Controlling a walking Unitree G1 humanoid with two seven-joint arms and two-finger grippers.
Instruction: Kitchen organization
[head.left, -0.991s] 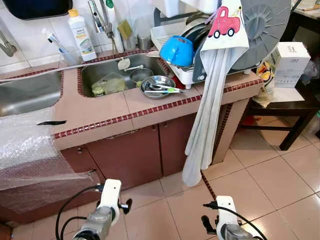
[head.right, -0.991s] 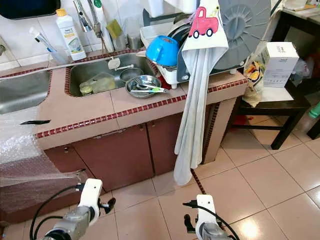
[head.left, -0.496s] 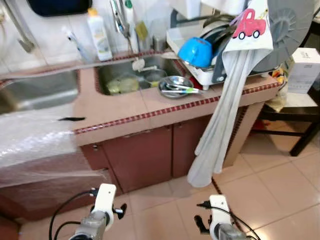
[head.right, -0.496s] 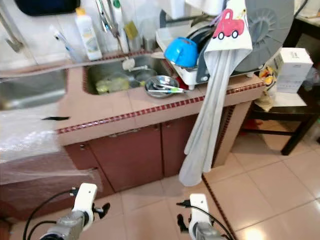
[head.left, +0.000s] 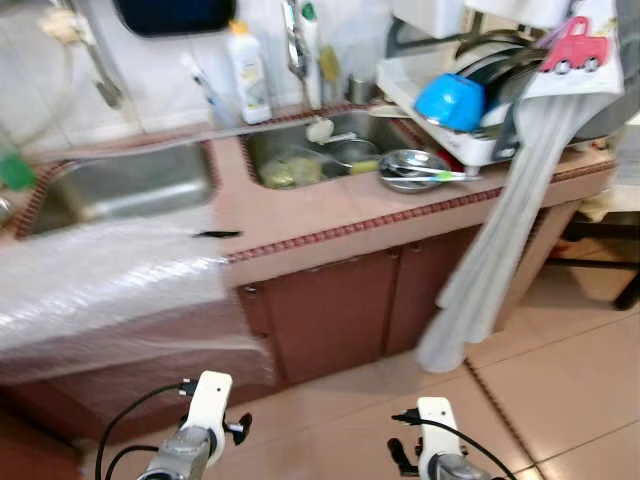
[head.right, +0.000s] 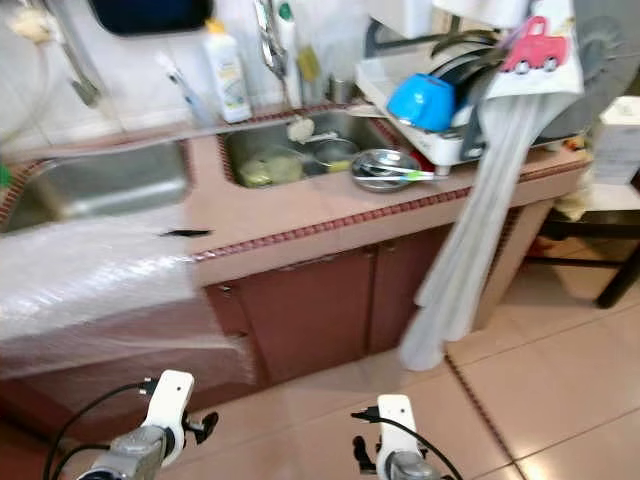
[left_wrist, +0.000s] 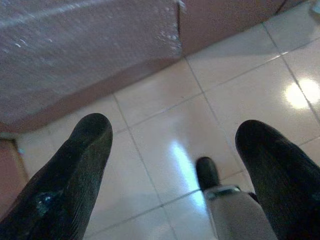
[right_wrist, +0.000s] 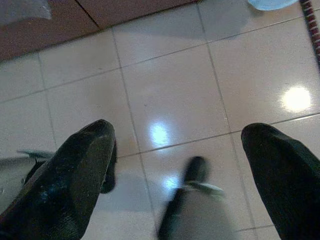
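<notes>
Both grippers hang empty, jaws spread wide over the floor tiles.

Left gripper and right gripper idle low; ahead above them, the steel bowl waits beside the sink and dish rack. Approach step, likely; next, step closer and raise an arm.

Two sinks — one blue bowl, bottles.
</notes>
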